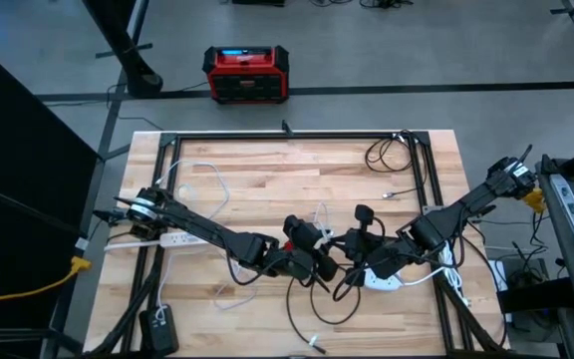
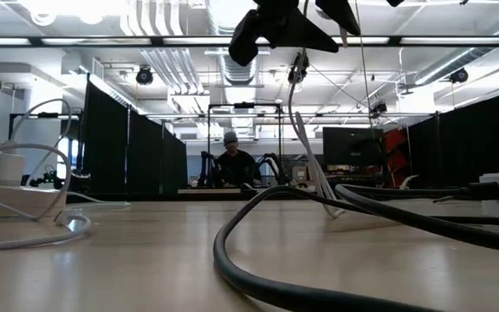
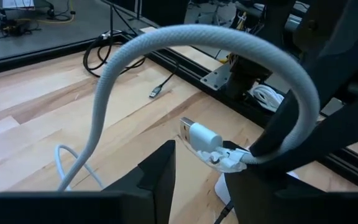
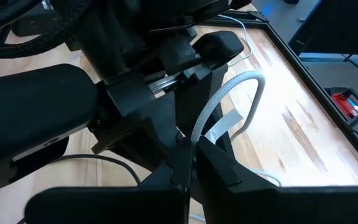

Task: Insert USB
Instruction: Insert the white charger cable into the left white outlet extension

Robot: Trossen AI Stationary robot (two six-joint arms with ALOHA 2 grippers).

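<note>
A white braided USB cable (image 3: pixel 166 38) arches above the middle of the table and ends in a white plug (image 3: pixel 201 134) with a metal tip. My right gripper (image 4: pixel 188 169) comes in from the table's right (image 1: pixel 355 261) and is shut on the cable just behind the plug. My left gripper (image 3: pixel 201 171) reaches in from the left (image 1: pixel 317 263) and is open, one finger on either side of the plug, slightly below it; I see no touch. The low view shows my left gripper held high (image 2: pixel 275 26), the cable (image 2: pixel 306 130) hanging down beside it. My right gripper pinches the braided cable between its two fingertips right behind the plug's strain relief (image 4: pixel 196 138), slanting down from the table's right side. The plug sticks out past the fingers toward my left gripper, lifted clear of the table. The cable loops up from the hold, then drops slack.
A white power strip (image 1: pixel 382 282) lies under the grippers, and another on the left. Thick black cables (image 2: pixel 258 260) curl over the near middle. A black cable coil (image 1: pixel 387 152) and loose plug (image 1: pixel 392 192) lie at far right. A person (image 2: pixel 230 165) sits beyond the table.
</note>
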